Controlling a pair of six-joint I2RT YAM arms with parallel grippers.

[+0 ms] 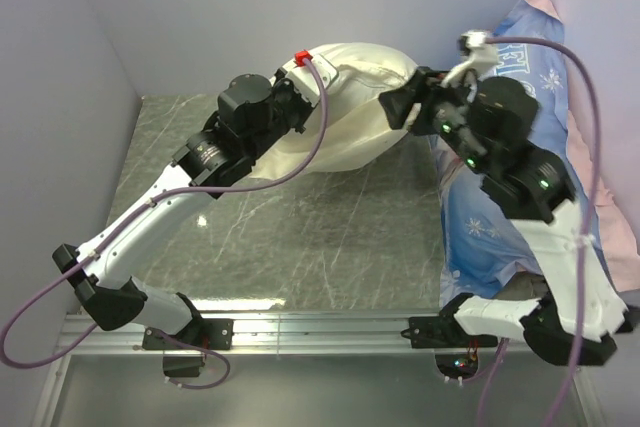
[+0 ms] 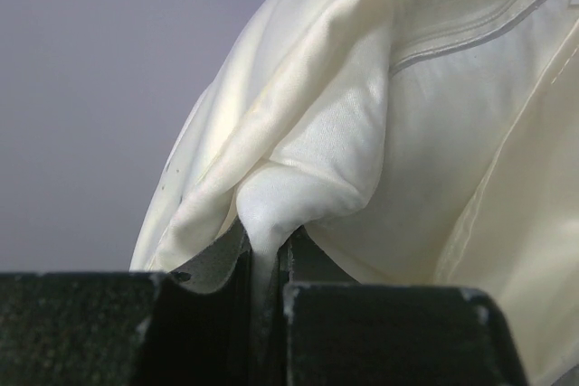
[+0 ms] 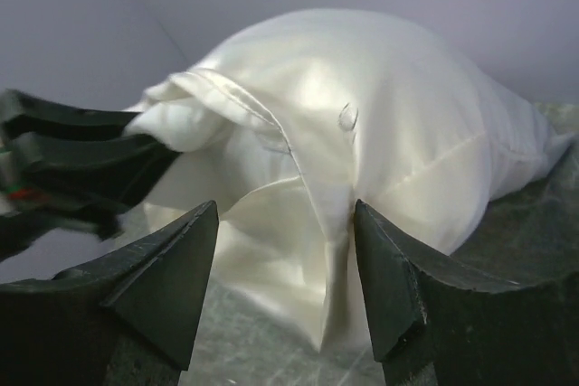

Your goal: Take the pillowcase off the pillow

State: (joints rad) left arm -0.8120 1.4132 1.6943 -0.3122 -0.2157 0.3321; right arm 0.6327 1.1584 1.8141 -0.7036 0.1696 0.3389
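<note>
The cream pillowcase [image 1: 360, 77] forms a plump bundle at the back of the table, still around the pillow. My left gripper [image 1: 300, 87] is at its left end, shut on a brighter white corner of cloth that looks like the pillow [image 2: 303, 178] poking out under the case's stitched hem [image 2: 470, 38]. My right gripper [image 1: 398, 107] is open at the bundle's right side. In the right wrist view its jaws [image 3: 285, 210] straddle a hanging cream flap of the pillowcase [image 3: 407, 97]; the right jaw touches it. The left gripper [image 3: 72, 151] and white corner [image 3: 172, 124] show there too.
A large blue printed pillow with a pink edge [image 1: 500, 227] lies along the right, under my right arm. Grey walls close in at left, back and right. The marbled table [image 1: 300, 227] runs to a metal rail [image 1: 320, 327] at the front.
</note>
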